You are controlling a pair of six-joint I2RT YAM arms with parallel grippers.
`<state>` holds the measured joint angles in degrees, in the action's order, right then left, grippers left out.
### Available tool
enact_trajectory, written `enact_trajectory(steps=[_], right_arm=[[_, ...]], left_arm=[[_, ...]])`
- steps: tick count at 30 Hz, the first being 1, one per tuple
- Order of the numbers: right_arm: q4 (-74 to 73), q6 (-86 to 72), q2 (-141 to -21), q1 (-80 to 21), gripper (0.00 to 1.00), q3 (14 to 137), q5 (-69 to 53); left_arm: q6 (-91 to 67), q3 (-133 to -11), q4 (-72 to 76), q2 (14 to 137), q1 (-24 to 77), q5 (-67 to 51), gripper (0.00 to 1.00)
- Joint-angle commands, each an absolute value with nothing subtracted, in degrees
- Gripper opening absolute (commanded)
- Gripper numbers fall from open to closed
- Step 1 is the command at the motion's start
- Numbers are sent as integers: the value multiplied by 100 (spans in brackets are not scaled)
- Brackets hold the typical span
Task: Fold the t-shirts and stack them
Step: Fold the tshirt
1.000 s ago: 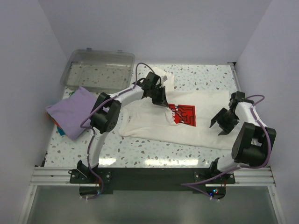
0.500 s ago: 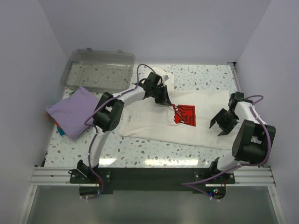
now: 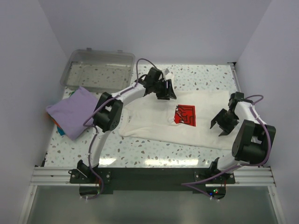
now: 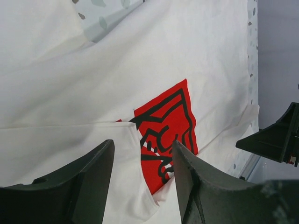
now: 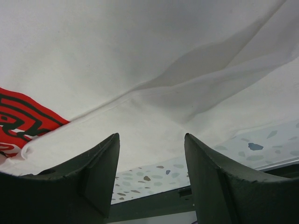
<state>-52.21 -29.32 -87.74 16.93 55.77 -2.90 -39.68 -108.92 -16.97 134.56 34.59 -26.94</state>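
The cream-white t-shirt (image 3: 149, 121) lies spread across the middle of the table, its left part folded in so the fold's edge covers the left side of the red logo (image 3: 185, 115). My left gripper (image 3: 167, 90) hovers just behind the logo, open and holding nothing. In the left wrist view the left gripper (image 4: 142, 144) frames the fold's edge and the red logo (image 4: 168, 116). My right gripper (image 3: 218, 122) stands open over the shirt's right end; in its wrist view the right gripper (image 5: 152, 136) frames the shirt's hem (image 5: 140, 107). The folded lavender t-shirt (image 3: 72, 111) lies at the left.
A clear plastic bin (image 3: 98, 70) stands at the back left, just behind the lavender shirt. Something teal and orange (image 3: 59, 129) peeks out under that shirt. Speckled tabletop (image 3: 205, 74) shows behind the cream shirt, and the table's right edge (image 3: 237, 79) runs close to the right arm.
My left gripper has opened, let go of the folded cloth and lifted back from the logo. The fold stays lying over the logo's left side. The right arm has not moved.
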Motion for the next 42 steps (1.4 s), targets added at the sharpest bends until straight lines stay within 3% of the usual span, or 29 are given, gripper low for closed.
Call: enact_trajectory(steps=[1, 9, 19, 28, 42], right_arm=[[-5159, -2813, -8649, 1679, 61, 5712, -167], [-5142, -2338, -8586, 1556, 62, 6108, 378], [-4694, -2435, -9272, 1556, 62, 5757, 9], [-4755, -2400, -9738, 1564, 61, 5397, -88], [-5256, -2663, -9325, 1573, 62, 5124, -61]], left_arm=[[-3649, -11101, -1634, 12754, 3472, -2199, 58], [-2462, -9090, -2100, 11576, 3463, -1530, 61], [-2531, -6664, -1723, 10451, 3472, -774, 61], [-2759, -5723, -1600, 10021, 3489, -756, 61], [-3401, -4527, -1705, 9150, 3770, -1046, 61]])
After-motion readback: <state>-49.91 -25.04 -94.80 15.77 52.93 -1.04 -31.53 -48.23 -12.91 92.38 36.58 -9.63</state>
